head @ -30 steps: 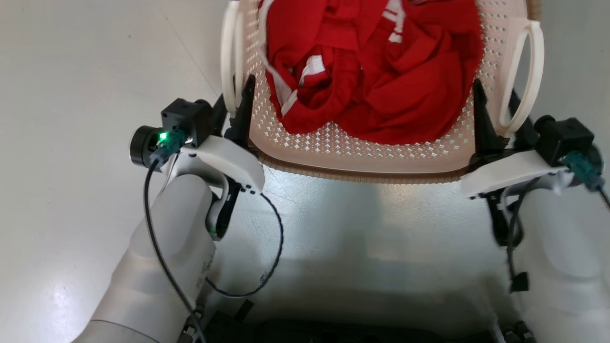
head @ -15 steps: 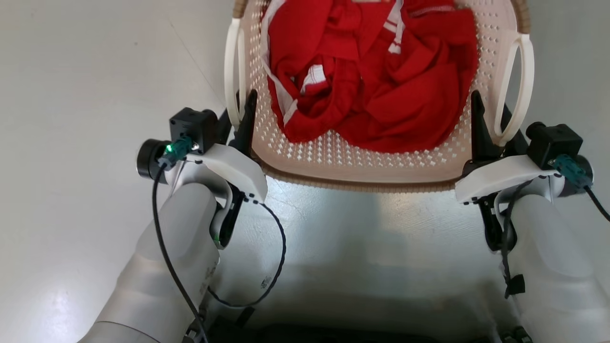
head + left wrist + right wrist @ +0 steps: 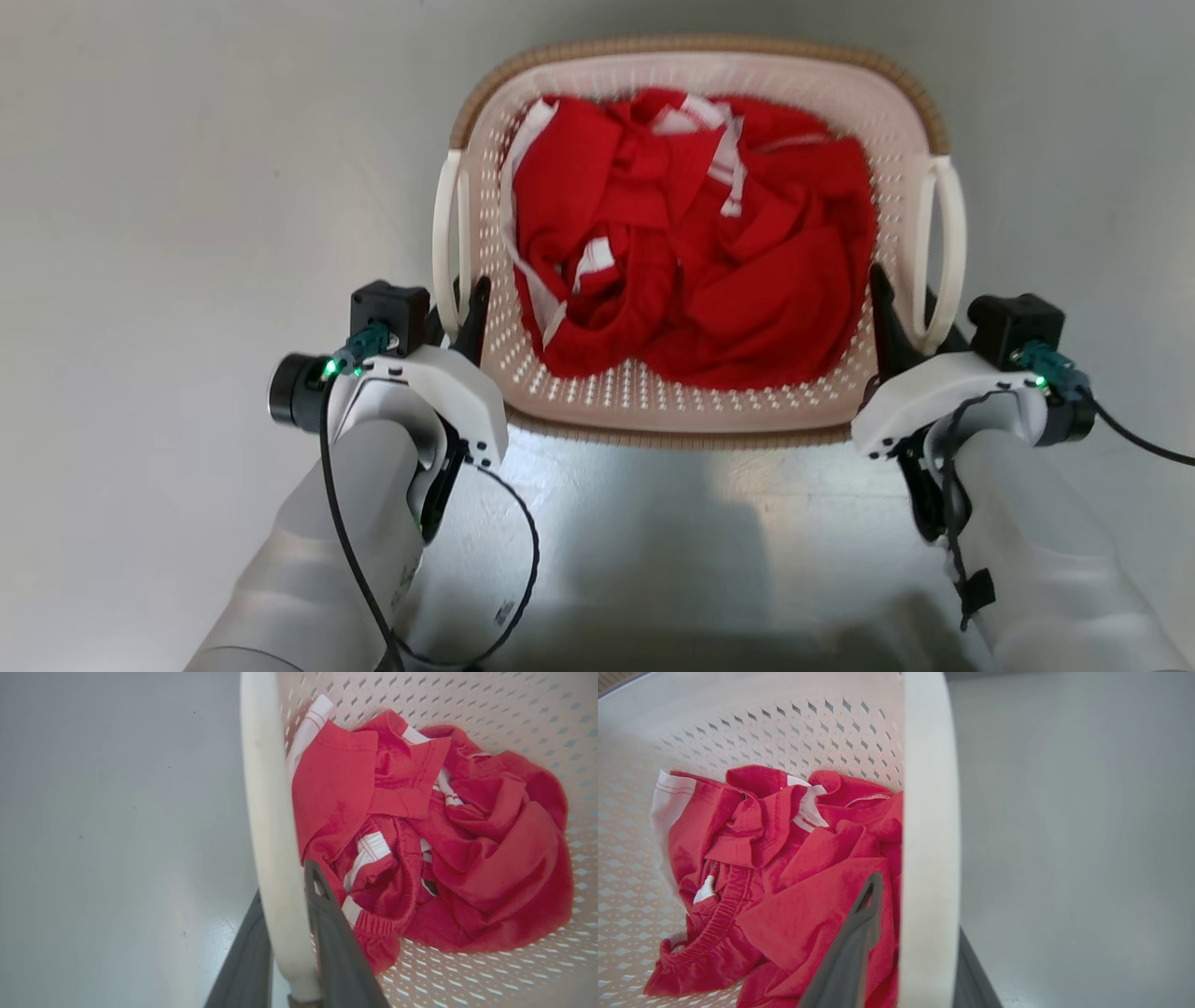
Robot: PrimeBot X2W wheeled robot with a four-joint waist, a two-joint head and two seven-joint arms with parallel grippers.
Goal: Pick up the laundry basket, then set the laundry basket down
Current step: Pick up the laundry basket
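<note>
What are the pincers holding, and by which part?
The laundry basket: left pincer clamps its left loop handle, right pincer clamps its right loop handle.

You will find no text that can be read here. The small white tag on the thin black cable and the dark print on the pale grey left forearm are too small to read.

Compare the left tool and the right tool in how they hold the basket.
The left tool sits on the left handle of the laundry basket, the right tool on the right handle. The left tool's fingers both press the handle; the right tool's inner finger shows a sliver of red clothing between it and the handle. Both straddle a white handle, one finger inside the basket.
</note>
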